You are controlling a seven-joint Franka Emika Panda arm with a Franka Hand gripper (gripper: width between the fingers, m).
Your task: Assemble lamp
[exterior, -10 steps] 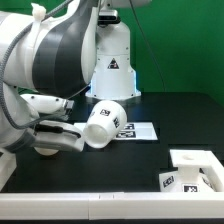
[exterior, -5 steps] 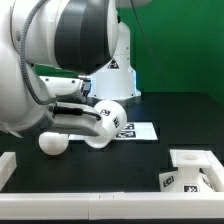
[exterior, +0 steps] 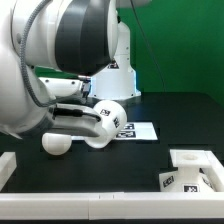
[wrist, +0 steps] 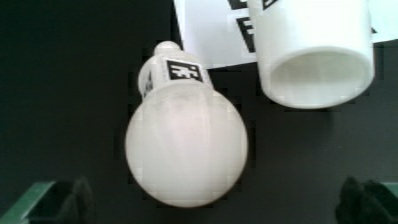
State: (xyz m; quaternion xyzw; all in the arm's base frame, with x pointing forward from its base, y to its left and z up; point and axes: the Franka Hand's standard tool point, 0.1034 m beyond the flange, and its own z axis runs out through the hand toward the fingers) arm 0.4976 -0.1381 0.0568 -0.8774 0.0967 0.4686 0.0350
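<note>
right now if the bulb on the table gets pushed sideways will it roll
Probably: the bulb lies on its side, smooth and egg-shaped, so a sideways push would likely roll it. Its narrower neck may make it curve rather than run straight. The shade lying beside it might block it that way.

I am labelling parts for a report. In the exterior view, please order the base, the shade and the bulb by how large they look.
1. The base, but it lies nearer the camera and the frame edge cuts it, so this place is unsure.
2. The shade.
3. The bulb, clearly smallest.
</note>
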